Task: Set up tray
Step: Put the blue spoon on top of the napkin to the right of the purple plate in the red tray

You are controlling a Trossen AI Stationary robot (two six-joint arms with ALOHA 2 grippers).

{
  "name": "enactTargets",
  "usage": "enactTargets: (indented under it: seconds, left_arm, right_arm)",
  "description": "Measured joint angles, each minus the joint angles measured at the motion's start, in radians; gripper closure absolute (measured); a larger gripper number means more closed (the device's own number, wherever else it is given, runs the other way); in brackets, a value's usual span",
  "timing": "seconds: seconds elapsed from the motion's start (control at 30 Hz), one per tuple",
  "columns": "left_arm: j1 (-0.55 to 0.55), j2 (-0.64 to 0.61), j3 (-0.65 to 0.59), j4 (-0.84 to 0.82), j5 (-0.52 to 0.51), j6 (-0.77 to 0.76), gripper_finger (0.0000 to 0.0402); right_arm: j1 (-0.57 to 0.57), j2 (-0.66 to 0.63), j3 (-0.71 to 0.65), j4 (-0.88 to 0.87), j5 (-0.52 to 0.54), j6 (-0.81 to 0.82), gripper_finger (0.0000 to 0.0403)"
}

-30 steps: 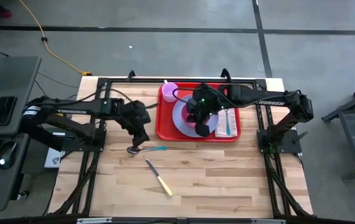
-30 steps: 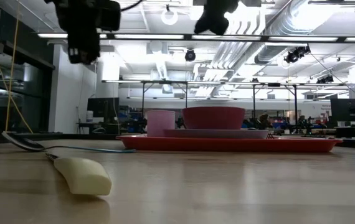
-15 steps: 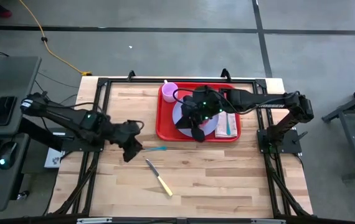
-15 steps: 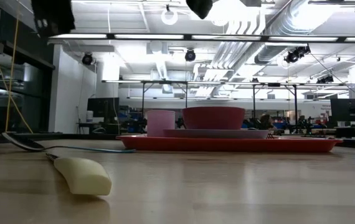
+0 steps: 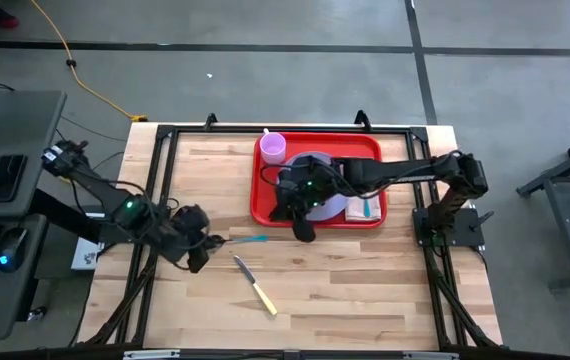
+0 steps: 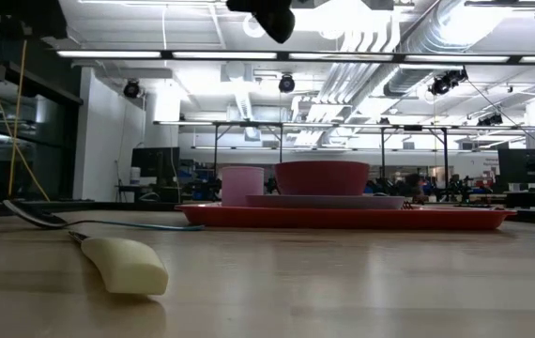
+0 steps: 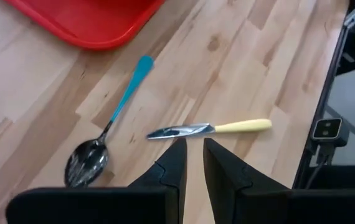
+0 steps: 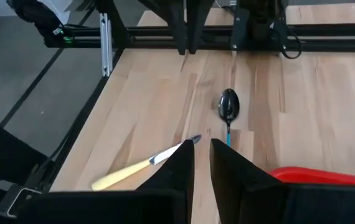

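Note:
The red tray (image 5: pixel 370 150) lies at the table's far middle. It carries a pink cup (image 5: pixel 273 147), a lavender plate (image 6: pixel 324 200) with a red bowl (image 6: pixel 322 177), and a napkin with a teal-handled utensil (image 5: pixel 367 206). A blue-handled spoon (image 5: pixel 243 239) and a yellow-handled knife (image 5: pixel 256 287) lie flat on the wood in front of the tray. My right gripper (image 5: pixel 303 230) hangs shut over the tray's near rim, holding nothing. My left gripper (image 5: pixel 203 250) hovers partly open, left of the spoon's bowl (image 7: pixel 85 160), also holding nothing.
A black frame runs along the table's edges (image 5: pixel 165 135). Bare wood stretches across the near half of the table around the knife (image 7: pixel 208 129). A desk with a keyboard and mouse (image 5: pixel 5 200) stands off the table's left.
My left gripper has swung away from above the spoon, toward the table's left and near edges, and turned about. My right gripper has moved off the bowl toward the tray's near rim and tipped up. The spoon and knife have stayed where they were.

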Motion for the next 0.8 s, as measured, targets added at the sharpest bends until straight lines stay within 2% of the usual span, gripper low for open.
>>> enactTargets:
  seconds: [0.2, 0.33, 0.53, 0.8]
  left_arm:
    - [-0.108, 0.0, 0.0, -0.096, -0.073, -0.186, 0.0316]
    - [-0.18, 0.002, 0.0, -0.141, -0.151, -0.28, 0.0316]
    - [-0.283, 0.001, 0.0, -0.197, -0.266, -0.38, 0.0316]
    - [-0.358, 0.001, -0.001, -0.244, -0.34, -0.465, 0.0316]
  right_arm:
    - [0.005, 0.031, 0.0, 0.04, 0.006, -0.001, 0.0372]
    - [0.013, 0.044, 0.0, 0.047, 0.059, -0.038, 0.0372]
    - [0.015, 0.044, 0.0, 0.086, 0.09, -0.045, 0.0372]
    - [0.006, 0.111, 0.002, 0.154, 0.087, -0.062, 0.0372]
